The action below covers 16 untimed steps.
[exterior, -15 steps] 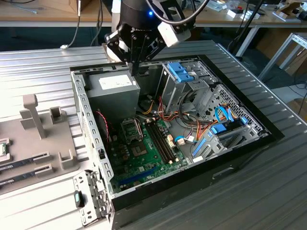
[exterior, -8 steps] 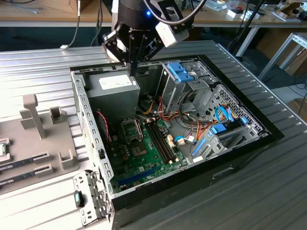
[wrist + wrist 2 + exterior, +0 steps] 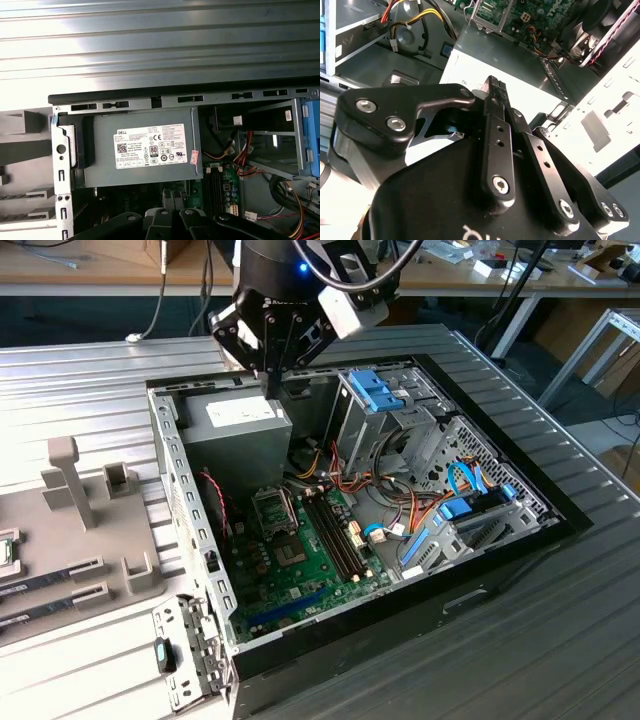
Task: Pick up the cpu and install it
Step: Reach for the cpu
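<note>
Ribbed grey metal tabletop [image 3: 80, 390] carries an open computer case [image 3: 560, 520] lying on its side, and a workshop bench runs along the upper edge of the exterior view. At that view's left edge, about mid-height, the cpu [image 3: 7, 550] lies flat on a grey fixture [image 3: 110, 540], silvery top up. It is square, with no long axis, and the frame cuts it off, so we cannot tell which way it is turned. Well apart from it, in the upper middle, the gripper [image 3: 271, 380] points straight down over the power supply [image 3: 245, 430], its fingers pressed together with nothing between them. In the second wrist view we see the gripper [image 3: 493, 85] with its tips meeting above the supply's white label [image 3: 465, 70]. In the first wrist view the power supply [image 3: 150, 147] sits inside the case wall [image 3: 150, 102], against the ribbed tabletop [image 3: 150, 40].
</note>
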Available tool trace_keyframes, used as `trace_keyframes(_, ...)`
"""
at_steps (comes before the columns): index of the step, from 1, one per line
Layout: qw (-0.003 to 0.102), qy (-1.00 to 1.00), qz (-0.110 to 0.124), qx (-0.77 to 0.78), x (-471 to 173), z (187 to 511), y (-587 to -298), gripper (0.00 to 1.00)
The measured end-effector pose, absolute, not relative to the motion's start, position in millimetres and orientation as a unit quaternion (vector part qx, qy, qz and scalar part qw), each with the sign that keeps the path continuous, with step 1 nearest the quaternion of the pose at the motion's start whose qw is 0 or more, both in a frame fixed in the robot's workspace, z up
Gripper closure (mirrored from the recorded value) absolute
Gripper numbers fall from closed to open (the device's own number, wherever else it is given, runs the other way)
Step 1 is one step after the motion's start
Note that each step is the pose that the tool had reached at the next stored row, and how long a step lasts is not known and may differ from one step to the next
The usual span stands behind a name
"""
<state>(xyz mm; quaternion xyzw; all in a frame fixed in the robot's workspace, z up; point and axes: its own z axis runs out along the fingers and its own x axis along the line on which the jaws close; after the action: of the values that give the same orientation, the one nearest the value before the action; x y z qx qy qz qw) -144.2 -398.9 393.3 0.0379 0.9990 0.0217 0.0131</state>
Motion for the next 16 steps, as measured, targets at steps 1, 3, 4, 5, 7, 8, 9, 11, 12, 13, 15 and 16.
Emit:
trace_keyframes(1,0.013,0.999,0.022,0.038,-145,393,-399,0.89)
trace_keyframes(3,0.013,0.999,0.022,0.038,-146,393,-399,0.89)
trace_keyframes(4,0.013,0.999,0.022,0.038,-147,393,-399,0.89)
trace_keyframes(5,0.013,0.999,0.022,0.038,-148,393,-399,0.89)
trace_keyframes(7,0.013,0.999,0.022,0.038,-150,393,-399,0.89)
trace_keyframes(8,0.013,0.999,0.022,0.038,-150,393,-399,0.89)
trace_keyframes(9,0.013,0.999,0.022,0.038,-151,393,-399,0.89)
trace_keyframes(11,0.013,0.999,0.022,0.038,-153,393,-399,0.89)
trace_keyframes(12,0.013,0.999,0.022,0.038,-153,393,-399,0.89)
trace_keyframes(13,0.013,0.999,0.022,0.038,-154,393,-399,0.89)
trace_keyframes(15,0.013,0.999,0.022,0.038,-156,393,-399,0.89)
trace_keyframes(16,0.013,0.999,0.022,0.038,-156,393,-399,0.89)
